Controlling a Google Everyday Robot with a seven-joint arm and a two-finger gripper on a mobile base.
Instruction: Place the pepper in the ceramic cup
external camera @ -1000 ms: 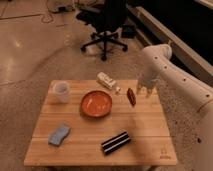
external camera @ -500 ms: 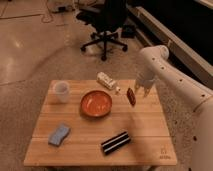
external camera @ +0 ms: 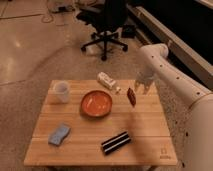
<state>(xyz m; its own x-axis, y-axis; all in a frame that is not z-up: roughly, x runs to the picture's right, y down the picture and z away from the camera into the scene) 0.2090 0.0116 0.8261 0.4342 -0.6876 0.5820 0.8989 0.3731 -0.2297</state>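
Observation:
The pepper (external camera: 131,96), slim and dark red-brown, lies on the wooden table (external camera: 145,131) right of the orange-red bowl. My gripper (external camera: 142,89) hangs from the white arm just right of the pepper and a little above it, pointing down. Its fingers stand apart with nothing between them, and it does not touch the pepper. The white ceramic cup (external camera: 61,91) stands upright at the table's far left corner, well away from the gripper.
An orange-red bowl (external camera: 97,103) sits mid-table. A white bottle with its cap lies at the back edge. A blue sponge (external camera: 59,134) and a black bar (external camera: 116,142) lie near the front. An office chair (external camera: 107,20) stands behind.
The gripper has moved left toward the pepper over the last second. The pepper and the other things on the table have stayed where they were.

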